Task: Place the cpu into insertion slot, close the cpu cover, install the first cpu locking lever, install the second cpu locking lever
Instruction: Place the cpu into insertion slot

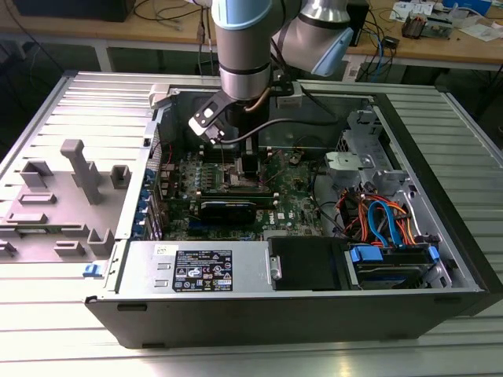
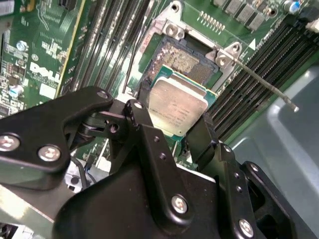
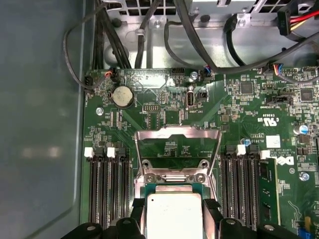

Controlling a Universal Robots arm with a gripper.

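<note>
The claw (image 2: 172, 119) pinches the cpu (image 2: 177, 105) by two opposite edges, over the slot (image 2: 183, 59). Part of the slot's pale contact field lies bare beside the chip. Whether the chip touches the frame I cannot tell. The cover (image 3: 178, 132) stands swung up off the slot and a lever (image 2: 259, 82) sticks out free, so nothing seems to block the way. The step looks like seating the chip. It calls for keeping the chip level, squaring its edges to the frame, and coming straight down without sliding over the contacts or pressing.
</note>
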